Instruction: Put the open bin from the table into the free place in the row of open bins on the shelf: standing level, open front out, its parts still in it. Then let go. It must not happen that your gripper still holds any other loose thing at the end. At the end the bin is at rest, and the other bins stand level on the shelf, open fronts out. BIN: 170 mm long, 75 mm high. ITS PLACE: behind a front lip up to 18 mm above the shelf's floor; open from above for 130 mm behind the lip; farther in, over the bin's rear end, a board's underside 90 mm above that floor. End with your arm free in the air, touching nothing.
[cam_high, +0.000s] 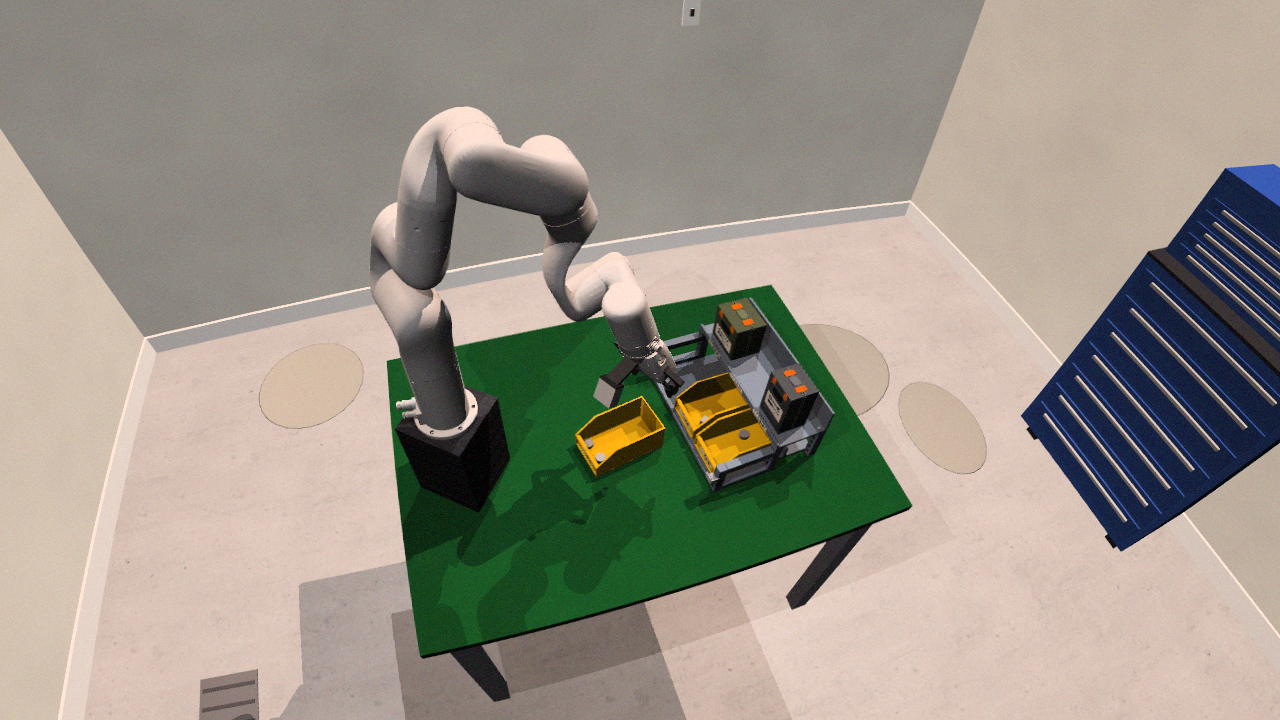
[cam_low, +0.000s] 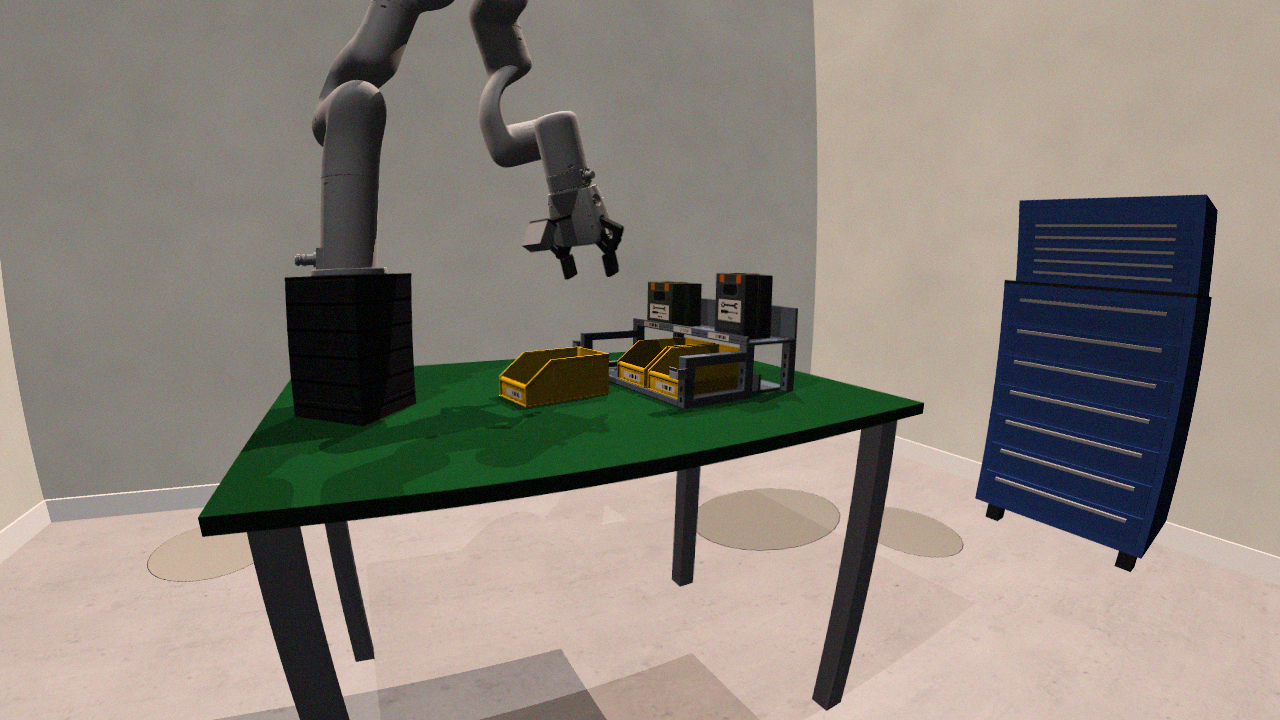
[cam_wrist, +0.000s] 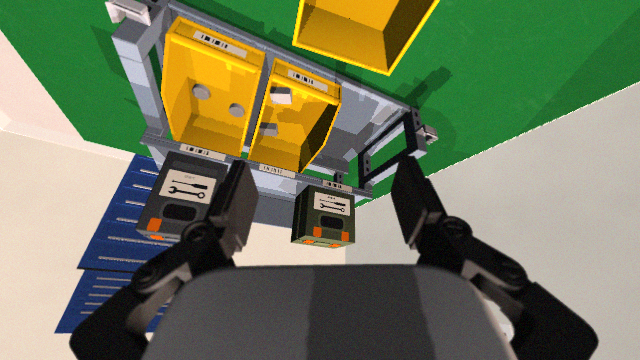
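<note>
Gripper (cam_high: 646, 380) (cam_low: 589, 266) (cam_wrist: 323, 176) wide open and holding nothing, you have barcode-like labels, seemingly unreadable, and a yellow bin (cam_high: 619, 437) (cam_low: 556, 379) (cam_wrist: 345, 30) upright inside the table's edges (cam_high: 662, 598) (cam_low: 572, 483).

Glossy off-white arm (cam_high: 429, 223) (cam_low: 350, 170), black fingers (cam_high: 673, 383) (cam_low: 610, 265).

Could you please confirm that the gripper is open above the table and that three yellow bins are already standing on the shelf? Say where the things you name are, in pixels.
The bin count is wrong: only two yellow bins (cam_high: 711, 404) (cam_wrist: 212, 95) stand on the shelf (cam_high: 716, 486) (cam_wrist: 137, 85), as the top view shows. The gripper (cam_high: 646, 391) (cam_low: 589, 266) (cam_wrist: 323, 176) is indeed open above the table (cam_high: 537, 358) (cam_low: 429, 483) (cam_wrist: 500, 30).
</note>
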